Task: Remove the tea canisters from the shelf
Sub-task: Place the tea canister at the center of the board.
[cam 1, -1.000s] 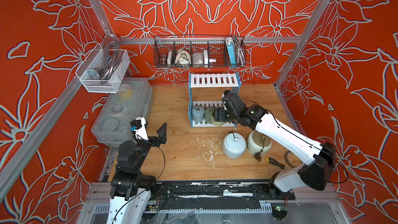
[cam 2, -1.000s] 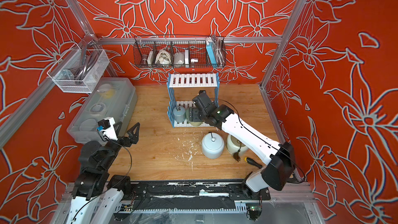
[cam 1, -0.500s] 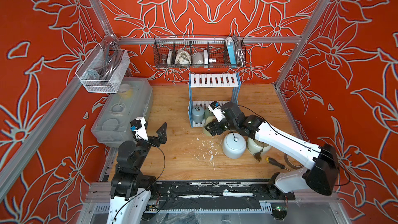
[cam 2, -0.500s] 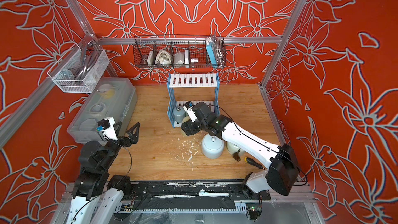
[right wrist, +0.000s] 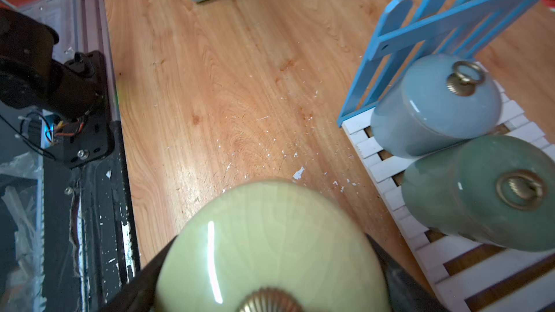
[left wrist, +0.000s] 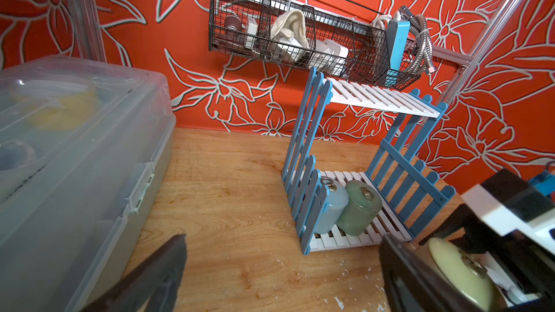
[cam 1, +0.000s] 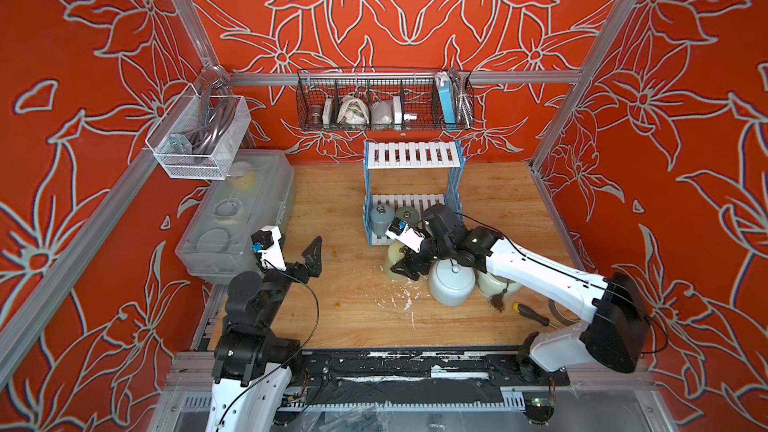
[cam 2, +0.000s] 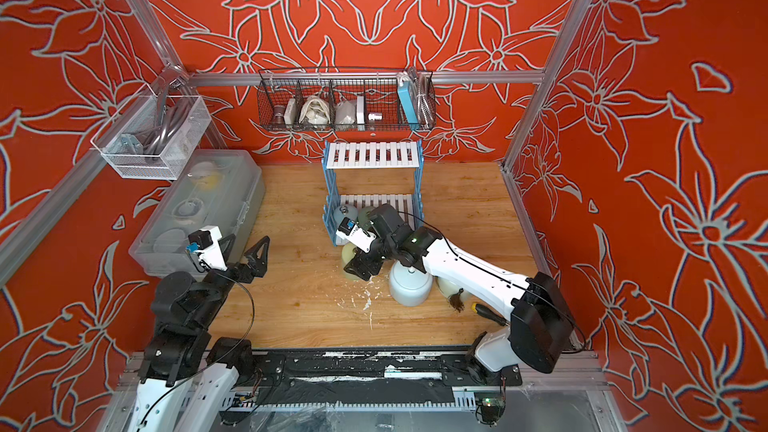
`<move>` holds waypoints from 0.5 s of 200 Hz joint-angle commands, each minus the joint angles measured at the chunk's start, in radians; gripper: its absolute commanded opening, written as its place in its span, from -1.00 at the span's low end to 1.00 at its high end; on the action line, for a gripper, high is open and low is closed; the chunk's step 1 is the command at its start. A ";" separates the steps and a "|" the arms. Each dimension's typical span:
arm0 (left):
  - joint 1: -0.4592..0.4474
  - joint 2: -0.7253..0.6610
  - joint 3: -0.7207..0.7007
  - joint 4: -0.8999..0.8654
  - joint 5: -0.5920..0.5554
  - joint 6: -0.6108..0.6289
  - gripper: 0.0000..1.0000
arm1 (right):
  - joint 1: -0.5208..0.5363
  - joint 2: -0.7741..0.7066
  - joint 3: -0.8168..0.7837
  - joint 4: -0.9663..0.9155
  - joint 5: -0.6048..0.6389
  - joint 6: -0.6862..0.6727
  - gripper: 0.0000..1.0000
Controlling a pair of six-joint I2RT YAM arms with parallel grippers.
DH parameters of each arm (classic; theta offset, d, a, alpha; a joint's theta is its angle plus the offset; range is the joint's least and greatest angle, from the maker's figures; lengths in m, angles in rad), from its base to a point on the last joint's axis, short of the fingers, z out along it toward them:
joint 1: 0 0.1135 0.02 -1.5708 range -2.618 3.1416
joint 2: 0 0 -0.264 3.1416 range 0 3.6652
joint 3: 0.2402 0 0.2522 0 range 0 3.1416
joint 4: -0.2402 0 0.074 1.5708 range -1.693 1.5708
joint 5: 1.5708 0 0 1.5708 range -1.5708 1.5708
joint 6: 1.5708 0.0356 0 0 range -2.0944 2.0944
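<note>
Now the right gripper (cam 1: 402,264) is clamping the olive canister (cam 1: 394,257) by its sides between two dark fingers, and in the right wrist view the canister (right wrist: 270,250) is filling the whole space between the jaws. A second ago this gripper was reaching into the lower tier of the shelf (cam 1: 413,155). Since then it has been drawing back, and the olive canister is now sitting clear of the shelf. It is out over the table (cam 1: 353,317), just in front of the shelf's front corner on the left arm's side and just beside the pale-blue jar (cam 1: 451,286). Whether its base is touching the wood cannot be told. The grey-blue canister (cam 1: 381,220) and the green canister (cam 1: 409,214) are standing upright side by side on the lower board, seemingly touching, with the grey-blue one against the picket side. Both are staying where they were before. The cream jar (cam 1: 496,284) with its tassel is standing on the table, partly hidden under the right arm and close against the pale-blue jar, and neither has moved. The left gripper (cam 1: 293,257) is hovering near the plastic box (cam 1: 241,209) with its fingers spread wide, holding nothing and keeping the same pose as a second ago.
</note>
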 commanded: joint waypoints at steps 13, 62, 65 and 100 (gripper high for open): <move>0.006 -0.001 -0.011 0.030 0.015 0.003 0.98 | 0.004 0.041 0.053 -0.013 -0.077 -0.149 -0.43; 0.007 -0.001 -0.013 0.031 0.014 0.003 0.98 | 0.004 0.124 0.071 -0.042 -0.080 -0.217 -0.38; 0.007 0.001 -0.013 0.030 0.011 0.003 0.98 | 0.004 0.127 0.069 -0.042 -0.079 -0.219 -0.38; 0.005 -0.004 -0.013 0.033 0.016 0.003 0.98 | 0.005 0.181 0.063 -0.028 -0.071 -0.269 -0.34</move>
